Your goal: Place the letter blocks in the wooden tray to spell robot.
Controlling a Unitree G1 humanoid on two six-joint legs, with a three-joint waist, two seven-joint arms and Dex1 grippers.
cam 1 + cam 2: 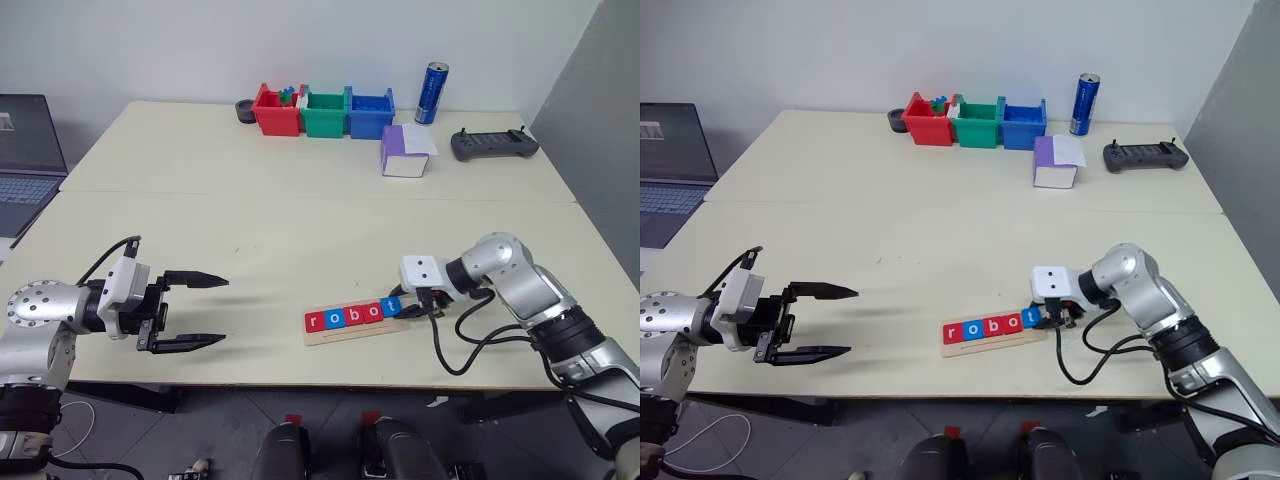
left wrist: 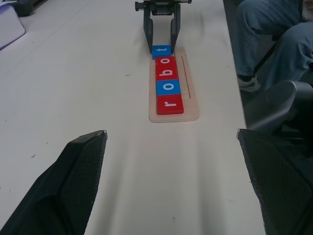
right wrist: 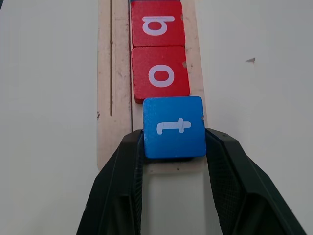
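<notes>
The wooden tray (image 1: 352, 331) lies near the front edge of the tabletop (image 1: 300, 200), a little right of the middle, its long side running left to right with a slight upward slant toward the right. Five letter blocks (image 1: 345, 317) sit in it in a row, reading r, o, b, o, t from left to right: a red r, a blue o, a red b, a red o and a blue t (image 3: 173, 126). The first four lie flat and touch each other edge to edge. The t is at the right end of the tray, just beside the last o, and the right hand (image 3: 173, 147) is clamped on it, one black finger on each side of the block. A lengthwise groove runs along the tray beside the row.

The left hand (image 1: 190, 310) hangs over the near left part of the tabletop, well apart from the tray, its two fingers spread wide with nothing between them.

At the far edge stand three open bins side by side: a red bin (image 1: 274, 112) with a few small coloured pieces in it, a green bin (image 1: 324, 114) and a blue bin (image 1: 370, 114) whose contents cannot be made out. A blue can (image 1: 432, 93) stands to their right, with a purple-and-white box (image 1: 405, 153) just nearer.
</notes>
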